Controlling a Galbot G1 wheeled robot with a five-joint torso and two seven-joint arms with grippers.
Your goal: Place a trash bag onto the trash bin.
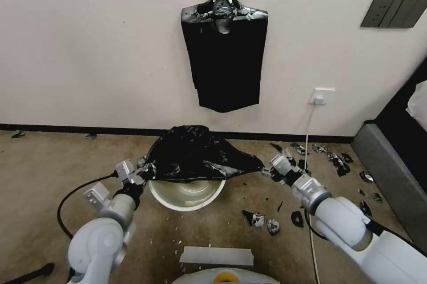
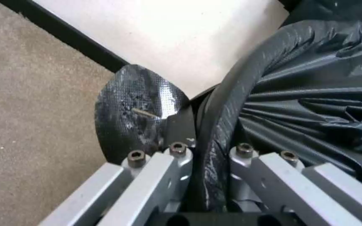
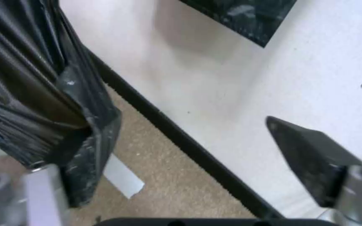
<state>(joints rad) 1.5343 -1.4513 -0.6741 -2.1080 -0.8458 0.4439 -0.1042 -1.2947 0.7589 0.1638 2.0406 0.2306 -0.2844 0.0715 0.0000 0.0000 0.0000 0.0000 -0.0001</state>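
Black trash bag (image 1: 195, 155) stretched sideways over trash bin (image 1: 187, 195); left pincer (image 1: 141, 174) clamps bag, right pincer (image 1: 270, 171) spread.

Both arms reach forward, left gripper (image 1: 141, 175) clamped closed, right gripper (image 1: 272, 169) spread wide apart.

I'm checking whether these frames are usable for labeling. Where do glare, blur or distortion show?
Head view: the wall's skirting line runs straight; grey-white glare on the trash bag over the trash bin. Left wrist view: sheen on the bag's folds, left gripper sharp. Right wrist view: soft overall, the near fingers blurred.
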